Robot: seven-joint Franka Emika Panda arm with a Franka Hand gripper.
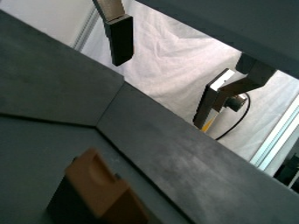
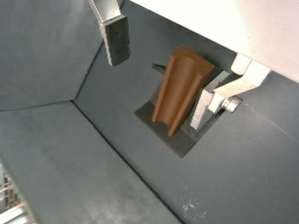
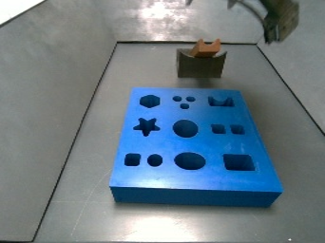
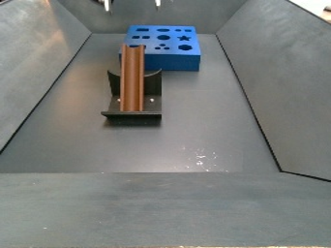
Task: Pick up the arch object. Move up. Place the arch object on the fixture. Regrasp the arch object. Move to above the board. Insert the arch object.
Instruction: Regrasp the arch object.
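End effector (image 3: 272, 17) — blurred, cropped at frame edge.

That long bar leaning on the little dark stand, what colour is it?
The bar is reddish-brown, almost orange, clearest in a side view. The gripper hangs above it, holding nothing.

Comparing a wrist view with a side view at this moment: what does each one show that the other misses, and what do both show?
Only the wrist view clearly shows the gripper: its fingers are spread wide, holding nothing, raised above the arch object.

Only the side view shows the board, lying beyond the fixture, with its cutouts unfilled. The gripper itself is not clearly visible here.

Both show the arch object resting on the fixture, leaning against its upright, on the dark floor.
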